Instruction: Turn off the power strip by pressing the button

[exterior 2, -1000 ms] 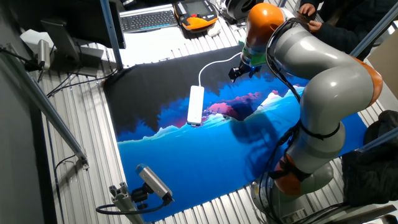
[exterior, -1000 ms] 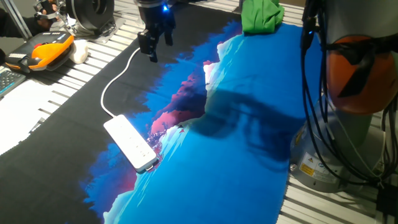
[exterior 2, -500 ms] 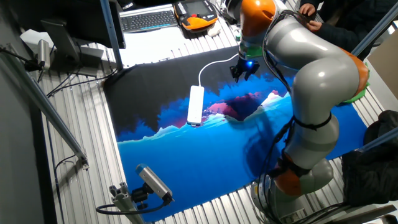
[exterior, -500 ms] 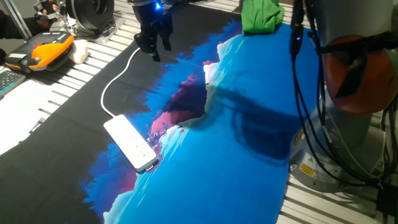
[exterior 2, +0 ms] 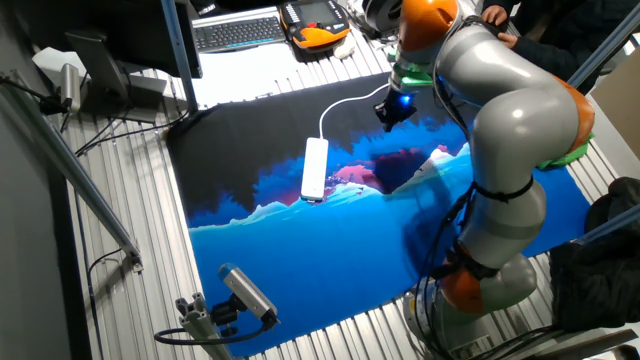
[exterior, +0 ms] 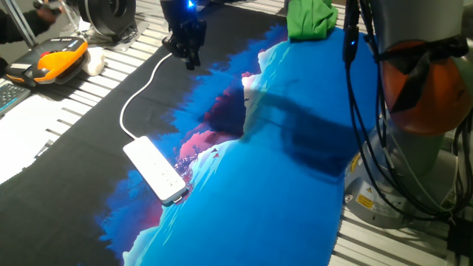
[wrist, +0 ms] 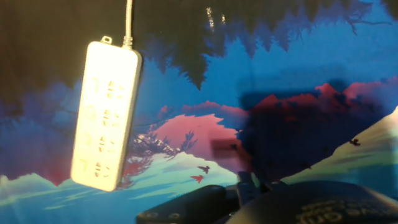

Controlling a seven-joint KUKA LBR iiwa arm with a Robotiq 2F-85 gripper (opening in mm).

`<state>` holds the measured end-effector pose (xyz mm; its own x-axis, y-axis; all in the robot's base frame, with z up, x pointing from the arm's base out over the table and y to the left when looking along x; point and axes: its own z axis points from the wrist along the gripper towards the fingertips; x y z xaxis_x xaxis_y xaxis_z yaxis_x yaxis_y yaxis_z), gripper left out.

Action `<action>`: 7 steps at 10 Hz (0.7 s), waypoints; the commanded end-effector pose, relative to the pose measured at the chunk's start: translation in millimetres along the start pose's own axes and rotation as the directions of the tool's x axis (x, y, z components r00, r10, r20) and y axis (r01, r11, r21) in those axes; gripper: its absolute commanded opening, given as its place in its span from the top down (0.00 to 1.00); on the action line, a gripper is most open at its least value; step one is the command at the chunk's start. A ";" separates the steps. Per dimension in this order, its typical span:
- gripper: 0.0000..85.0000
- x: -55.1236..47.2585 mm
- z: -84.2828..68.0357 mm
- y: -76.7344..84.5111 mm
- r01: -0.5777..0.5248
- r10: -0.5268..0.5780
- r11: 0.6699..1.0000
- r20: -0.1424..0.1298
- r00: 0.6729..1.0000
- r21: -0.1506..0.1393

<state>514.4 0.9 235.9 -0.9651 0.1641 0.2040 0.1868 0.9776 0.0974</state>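
The flat white plastic power strip (exterior: pixel 154 171) lies on the blue-and-black printed mat (exterior: pixel 281 185), well apart from the raised black gripper (exterior: pixel 186 46), whose fingers are closing and nearly shut, probably positioning for its button.

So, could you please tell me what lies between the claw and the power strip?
Only the printed cloth and the strip's white cord; one fixed view shows nothing else between the claw and the power strip.
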 end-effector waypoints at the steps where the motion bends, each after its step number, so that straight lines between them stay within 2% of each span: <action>1: 1.00 -0.1 0.0 0.1 -0.016 0.016 1.000 -0.012 1.000 0.010; 2: 1.00 -0.1 0.0 0.1 -0.026 0.027 0.999 -0.030 0.999 0.033; 3: 1.00 -0.1 0.0 0.1 -0.032 0.035 0.998 -0.059 0.998 0.059; 4: 1.00 -0.1 0.0 0.1 -0.044 0.047 0.996 -0.045 0.998 0.073; 5: 1.00 -0.1 0.0 0.1 -0.074 0.076 0.995 -0.026 0.997 0.068; 6: 1.00 -0.1 0.0 0.1 -0.109 0.110 0.993 -0.008 0.994 0.047; 7: 1.00 -0.1 0.0 0.1 -0.113 0.113 0.993 -0.013 0.993 0.037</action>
<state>514.5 1.0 236.1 -0.9352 0.2712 0.2278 0.2881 0.9566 0.0442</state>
